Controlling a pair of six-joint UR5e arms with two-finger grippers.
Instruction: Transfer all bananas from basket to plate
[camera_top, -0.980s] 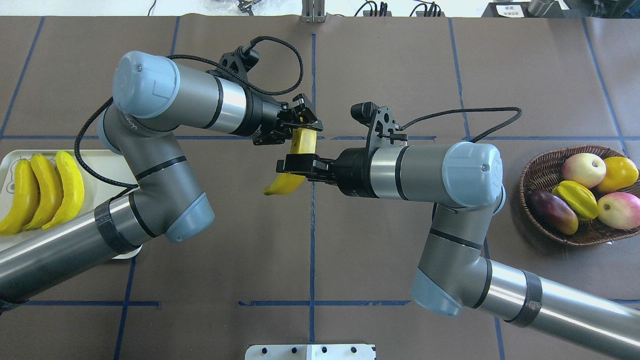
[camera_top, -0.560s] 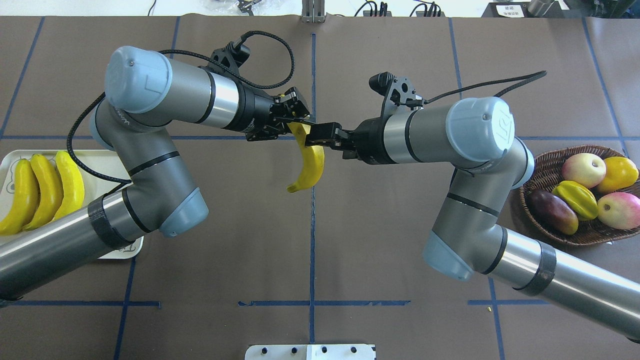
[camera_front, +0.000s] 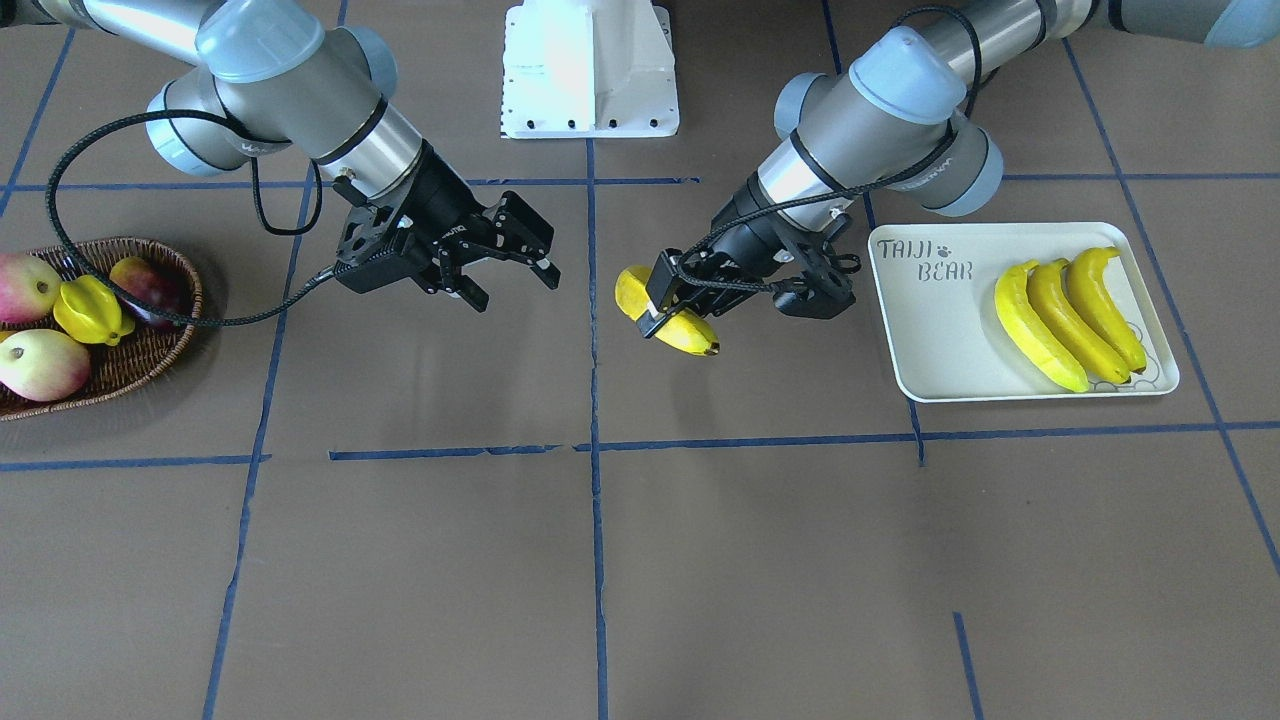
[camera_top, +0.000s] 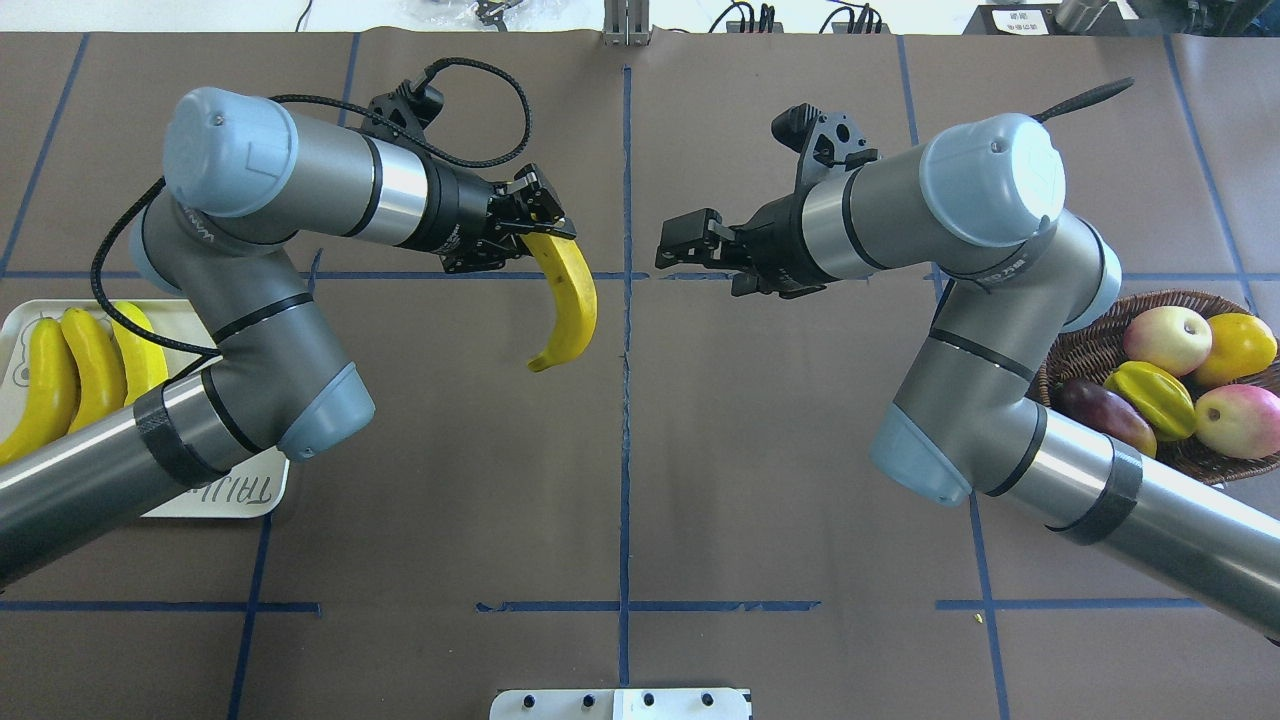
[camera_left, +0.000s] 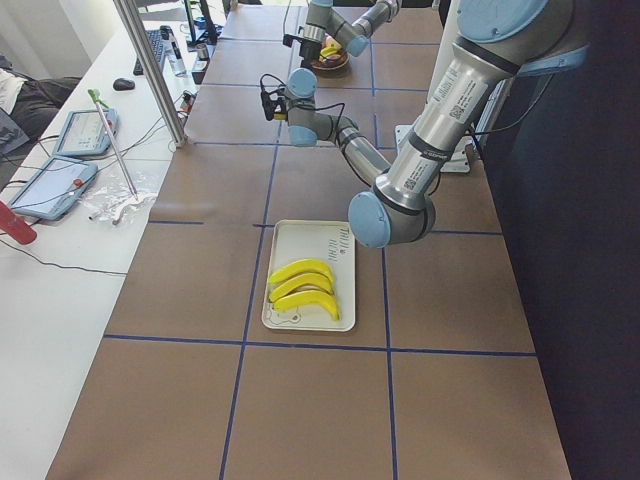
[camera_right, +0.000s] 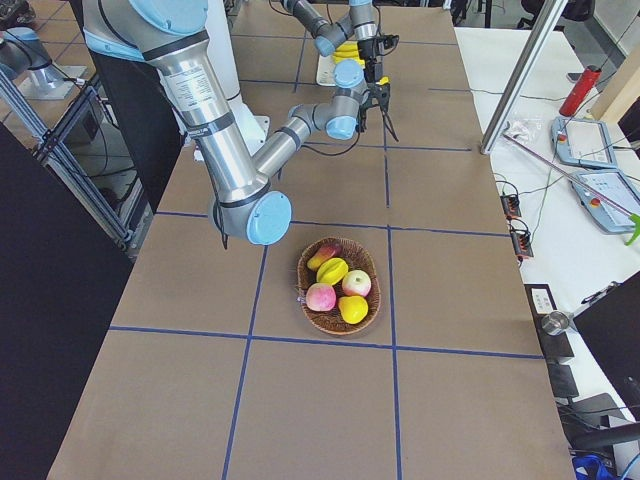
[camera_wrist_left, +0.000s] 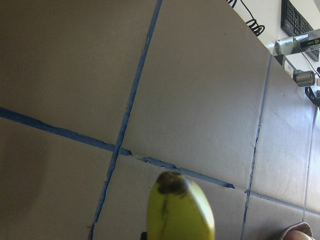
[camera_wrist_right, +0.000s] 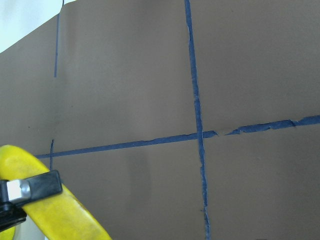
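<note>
Brown paper bench (camera_top: 620, 480) with a blue tape grid (camera_top: 625, 420). Reading the overhead view as a clock, the plate (camera_top: 235, 505) is at 9 and the basket (camera_top: 1080, 335) at 3, with both arms meeting near centre. Left pincer (camera_top: 545, 228) is clamped around the middle of the fourth banana (camera_top: 572, 300), just on the 9 side of the centre tape cross. The banana's body curves down toward 6 with the dark tip free, and going by its shadow in the front view it looks clear of the bench. My read is that the middle grip leaves both ends sticking out, so it can be laid flat, but it could swing. Right pincer (camera_top: 672, 243) has its fingers spread and empty on the 3 side of the cross. It points toward 9 and is apart from the fruit. The three bananas (camera_front: 1060, 310) lie side by side and parallel on the plate, at the end away from the print. That leaves a bare strip, likely room for one more. The plate is rigid and off-white, with a raised rim and rounded corners. The basket is rough woven wicker with a braided rim. It holds a ridged starfruit (camera_top: 1150, 398), rounded red-and-cream fruits (camera_top: 1165, 338) and a dark purple fruit (camera_top: 1105, 420), with no banana visible in it. So this looks like the last carry. The skins are glossy and smooth, so slip under the hard pads is the risk.
</note>
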